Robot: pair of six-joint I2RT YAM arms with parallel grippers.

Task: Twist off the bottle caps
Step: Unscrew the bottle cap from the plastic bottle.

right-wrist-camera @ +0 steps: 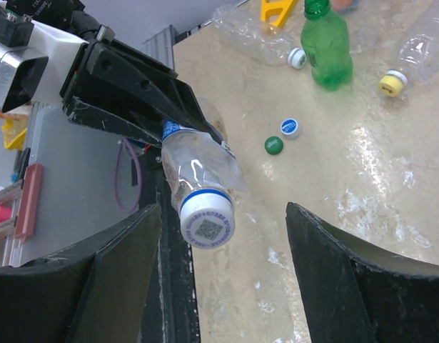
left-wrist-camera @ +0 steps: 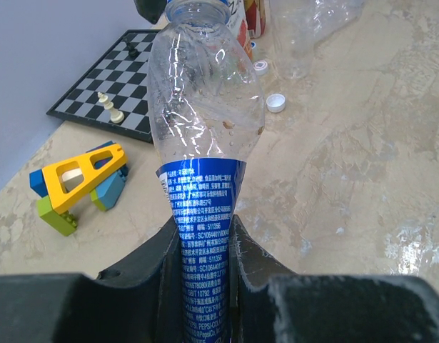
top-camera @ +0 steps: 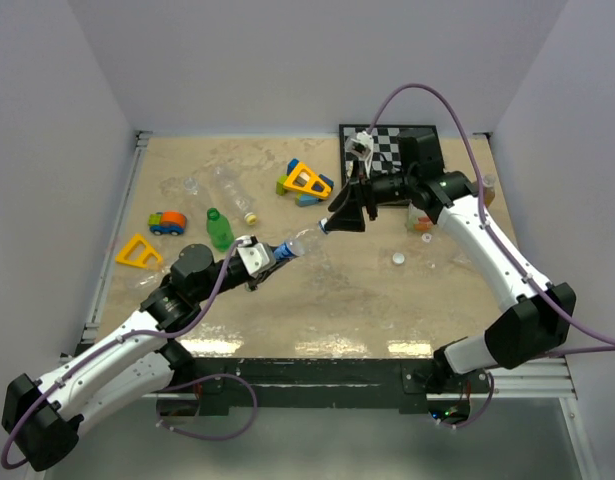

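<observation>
My left gripper (left-wrist-camera: 203, 239) is shut on the blue-labelled lower part of a clear plastic bottle (left-wrist-camera: 205, 107) and holds it above the table, neck pointing at the right arm. In the top view the left gripper (top-camera: 252, 256) holds the bottle (top-camera: 297, 243) tilted up to the right. Its white cap (right-wrist-camera: 208, 227) with a blue ring is on the neck and sits between the spread fingers of my right gripper (right-wrist-camera: 223, 209), nearer the left finger and touching neither. The right gripper (top-camera: 334, 222) is open.
A green bottle (top-camera: 219, 228) stands uncapped left of centre. A clear bottle with a yellow cap (top-camera: 251, 217) lies behind it. Loose green (right-wrist-camera: 274, 145) and blue (right-wrist-camera: 290, 127) caps and white caps (top-camera: 398, 258) lie on the table. Toy blocks (top-camera: 305, 182) and a chessboard (top-camera: 387, 150) are at the back.
</observation>
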